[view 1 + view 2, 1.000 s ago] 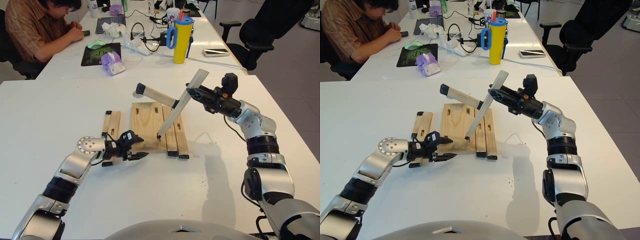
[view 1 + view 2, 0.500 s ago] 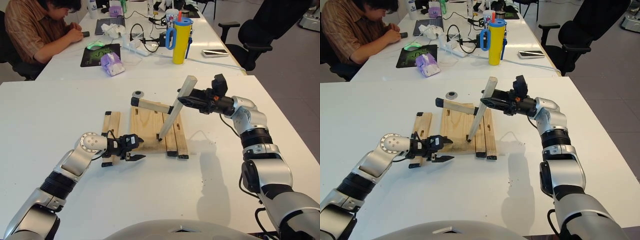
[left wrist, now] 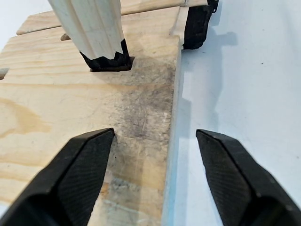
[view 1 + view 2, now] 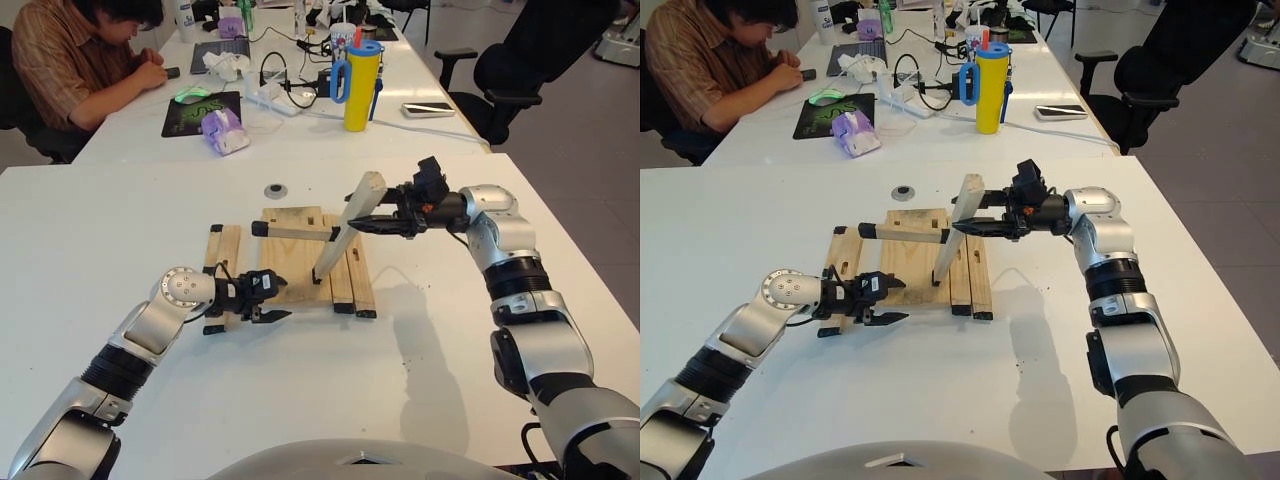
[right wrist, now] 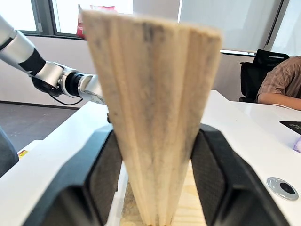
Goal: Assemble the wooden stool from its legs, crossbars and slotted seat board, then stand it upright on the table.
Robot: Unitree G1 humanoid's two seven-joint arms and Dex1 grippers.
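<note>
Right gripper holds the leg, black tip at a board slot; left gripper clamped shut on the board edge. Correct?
No: the left gripper is open, not clamped. The left wrist view shows its fingers apart, one over the seat board, one over the table. The right gripper holds the leg, tip at a slot.

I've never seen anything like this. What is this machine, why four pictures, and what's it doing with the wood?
It is a humanoid robot with two arms. Two pictures come from cameras in its head, looking down over the white table; the other two come from a camera on each wrist. On the table lies a slotted seat board with loose wooden pieces beside it. The right arm's two fingers clamp a stool leg, tilted, with a crossbar sticking out sideways; its dark lower end sits at a slot in the board. The left arm's two fingers are open, astride the board's edge.
</note>
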